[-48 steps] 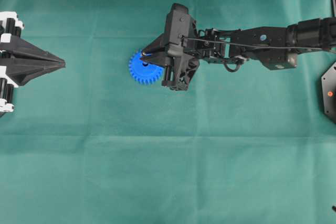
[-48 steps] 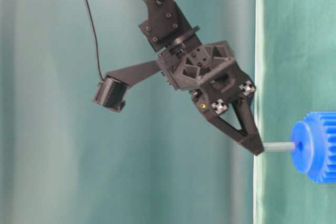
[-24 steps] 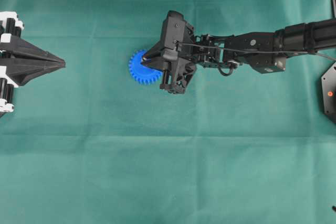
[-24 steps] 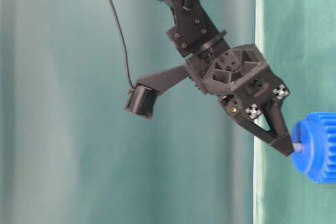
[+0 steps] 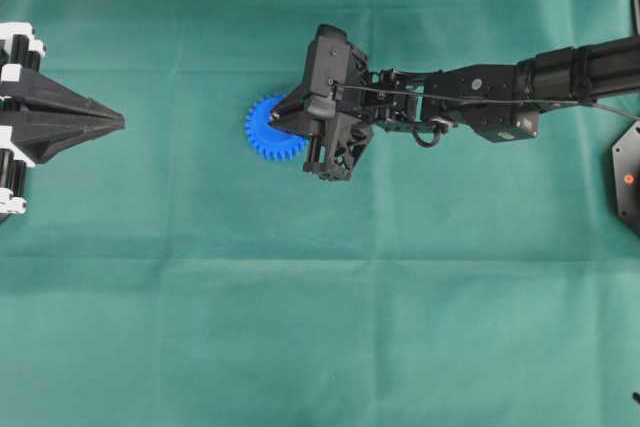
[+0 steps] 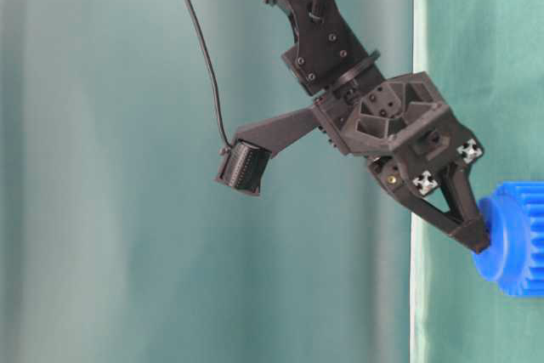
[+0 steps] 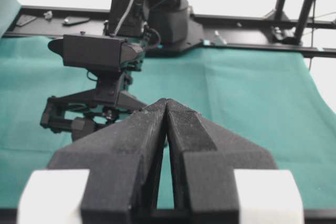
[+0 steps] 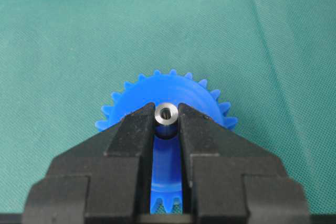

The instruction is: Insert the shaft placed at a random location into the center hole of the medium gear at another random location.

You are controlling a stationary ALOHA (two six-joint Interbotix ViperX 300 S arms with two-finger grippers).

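Shaft (image 8: pixel 166 114) pinched in the right gripper (image 8: pixel 166 121), fingertips down on the medium gear's (image 8: pixel 173 95) hub!

Right wrist view gives the clearest look: the silvery pin end-on between the two black fingertips, over the middle of the blue gear, its center hole covered. Overhead, the gripper (image 5: pixel 280 117) masks the gear's (image 5: pixel 266 132) right half and the pin's end is just a small silvery dot at the fingertips; the table-level view shows the fingertips touching the hub face (image 6: pixel 501 240). Gear sits left of centre on the green cloth (image 5: pixel 320 327), wide bare cloth all round. Left gripper (image 5: pixel 112 123) rests clenched at the far left edge, well apart, holding nothing.
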